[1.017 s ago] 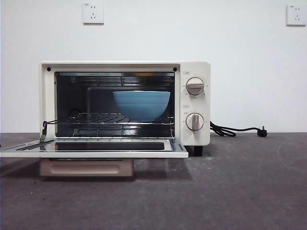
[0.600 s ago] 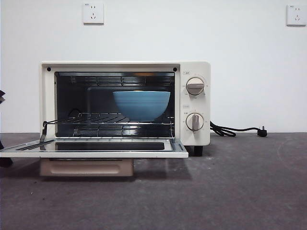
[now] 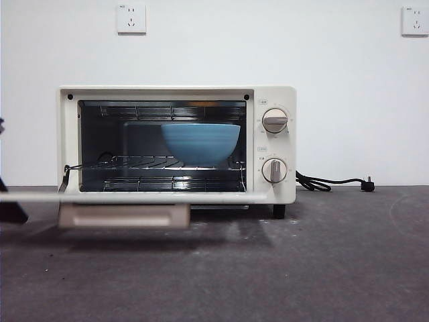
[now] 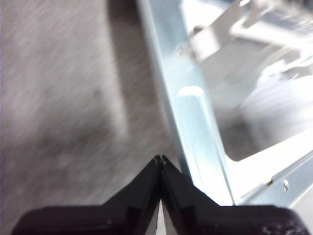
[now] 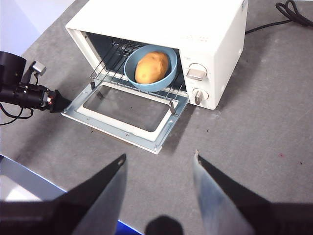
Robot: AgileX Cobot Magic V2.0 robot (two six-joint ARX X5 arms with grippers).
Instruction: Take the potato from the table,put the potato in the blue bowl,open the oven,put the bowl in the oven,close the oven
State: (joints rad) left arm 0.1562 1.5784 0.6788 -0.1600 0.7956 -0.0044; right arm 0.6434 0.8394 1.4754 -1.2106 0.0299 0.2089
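At the far side edge of the oven (image 5: 161, 49) door, the left gripper (image 4: 160, 159) sits with its black jaws pinched together on nothing, tips just beside the door's metal frame; in the right wrist view it is the dark tip (image 5: 51, 100) at the door corner away from the knobs. The right gripper (image 5: 157, 164) hangs about half open and empty, well back from the oven front, waiting. Blue bowl (image 5: 150, 67) is inside the oven on the wire rack, potato (image 5: 151, 67) in it, so only closing remains. My read: slide the closed tips under the door edge and lift in an arc about the hinge; push near the corner gently so the light oven doesn't skid on the table (image 3: 322, 268); follow through until the door seats. The door may slip off narrow tips, so keep contact under the frame, not on the glass. Materials: cream-painted smooth oven shell, shiny stamped metal door frame with screws, dark glass pane, thin chrome rack, beige bar handle (image 3: 124, 216), ridged matte blue bowl, smooth golden-brown oval potato, mottled grey table.
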